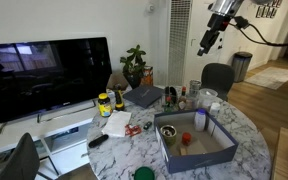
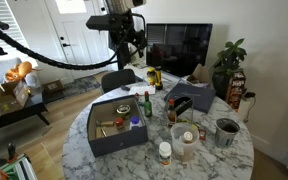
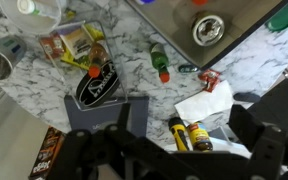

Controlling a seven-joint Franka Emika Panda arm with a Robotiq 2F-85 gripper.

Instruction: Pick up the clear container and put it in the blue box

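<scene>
The black Robotiq gripper (image 2: 134, 45) hung high over the marble surface's (image 2: 212, 158) far side, fingers wide open and empty, with the small clear whitish plastic container (image 2: 184, 143) well below, toward the camera-side edge, near the big shallow blue box (image 2: 119, 144).

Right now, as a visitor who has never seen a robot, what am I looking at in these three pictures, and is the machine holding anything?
This is one robot arm ending in a two-fingered hand. Two pictures come from cameras standing in the room, on different sides of a round marble table. The third comes from a camera on the arm's wrist, looking down past the hand. On the table sit a large blue box, a small clear container outside it, and clutter such as a small green bottle. The hand hangs high above the table, open and empty.
</scene>
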